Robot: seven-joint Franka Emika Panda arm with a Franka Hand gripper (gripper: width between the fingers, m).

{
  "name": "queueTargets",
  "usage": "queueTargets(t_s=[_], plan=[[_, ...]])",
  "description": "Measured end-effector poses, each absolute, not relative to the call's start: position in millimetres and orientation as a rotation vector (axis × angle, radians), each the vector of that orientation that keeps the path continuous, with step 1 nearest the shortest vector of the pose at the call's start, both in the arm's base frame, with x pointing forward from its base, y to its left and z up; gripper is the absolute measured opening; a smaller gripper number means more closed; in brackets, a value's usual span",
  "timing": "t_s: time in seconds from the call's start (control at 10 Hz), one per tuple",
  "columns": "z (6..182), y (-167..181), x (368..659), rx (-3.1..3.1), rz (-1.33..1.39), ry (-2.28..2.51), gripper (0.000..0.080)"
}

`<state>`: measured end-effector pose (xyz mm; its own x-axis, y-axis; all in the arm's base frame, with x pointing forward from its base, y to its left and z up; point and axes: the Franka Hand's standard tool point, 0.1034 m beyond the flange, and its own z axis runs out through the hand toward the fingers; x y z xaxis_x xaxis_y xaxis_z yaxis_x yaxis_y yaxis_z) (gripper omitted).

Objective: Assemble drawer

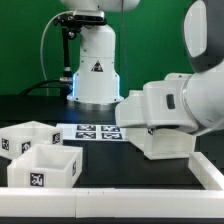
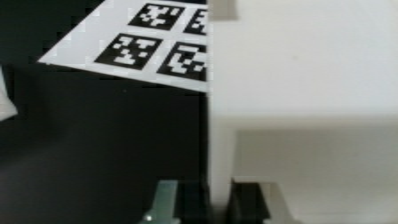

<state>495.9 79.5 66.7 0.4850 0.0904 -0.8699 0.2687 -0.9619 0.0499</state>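
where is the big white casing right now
The large white boxy plastic casing sits on the exterior view's right, directly under the arm, just right of the marker board.

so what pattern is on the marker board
The marker board is white with a grid of black-and-white square tags, shown best in the wrist view.

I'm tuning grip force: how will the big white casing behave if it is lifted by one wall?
The casing looks like rigid, hollow plastic, so it is probably stiff and light for its bulk. Its smooth, glossy walls may be slippery in the gripper, which seems to straddle one thin wall. Held off-centre like that, it would likely tilt or swing.
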Motion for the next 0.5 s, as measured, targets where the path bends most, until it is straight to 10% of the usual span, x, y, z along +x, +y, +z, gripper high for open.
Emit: queueTargets(t_s=[0.5], plan=[[142.8, 73.0, 525.9, 2.771, -1.173, 0.297, 0.0035]])
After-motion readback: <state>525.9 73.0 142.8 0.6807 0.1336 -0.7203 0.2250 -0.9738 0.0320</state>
